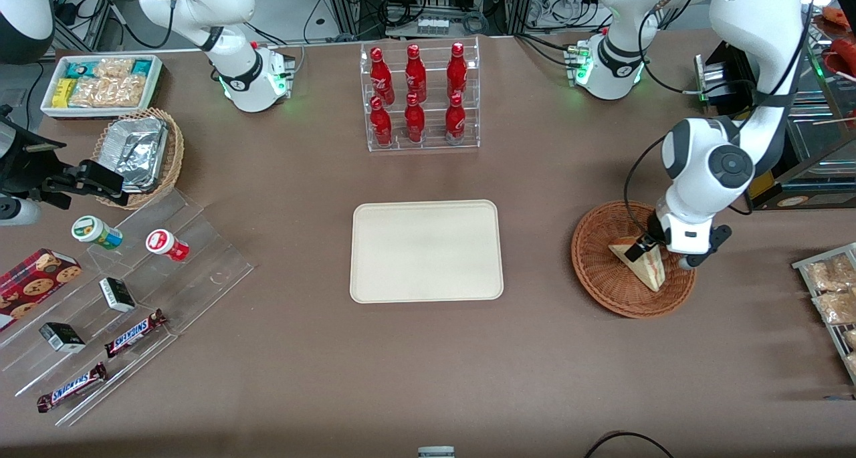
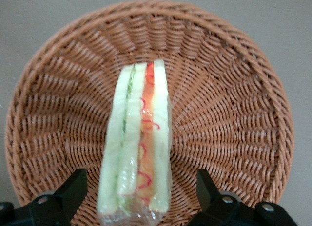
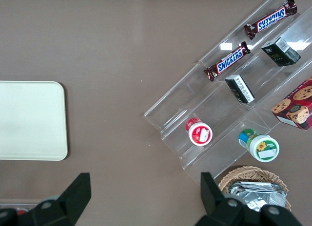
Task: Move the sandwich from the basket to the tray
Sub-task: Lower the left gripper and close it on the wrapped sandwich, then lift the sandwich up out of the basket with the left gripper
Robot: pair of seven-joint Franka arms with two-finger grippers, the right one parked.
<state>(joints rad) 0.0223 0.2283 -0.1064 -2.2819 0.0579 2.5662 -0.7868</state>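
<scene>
The sandwich (image 1: 647, 269) is a plastic-wrapped triangular wedge standing on edge in the round reddish-brown wicker basket (image 1: 592, 264), toward the working arm's end of the table. My left gripper (image 1: 669, 254) is over the basket, open, with one finger on each side of the sandwich and a gap on both sides. In the left wrist view the sandwich (image 2: 139, 138) shows white bread with green and red-orange layers, between the black fingers (image 2: 73, 189) over the basket (image 2: 234, 114). The cream tray (image 1: 426, 251) lies empty at the table's middle, beside the basket, and also shows in the right wrist view (image 3: 29, 119).
A clear rack of red bottles (image 1: 420, 97) stands farther from the front camera than the tray. A stepped acrylic display (image 1: 134, 291) with snacks, a tan foil basket (image 1: 137, 154) and a white snack bin (image 1: 100, 83) lie toward the parked arm's end. A snack rack (image 1: 832, 291) sits beside the basket.
</scene>
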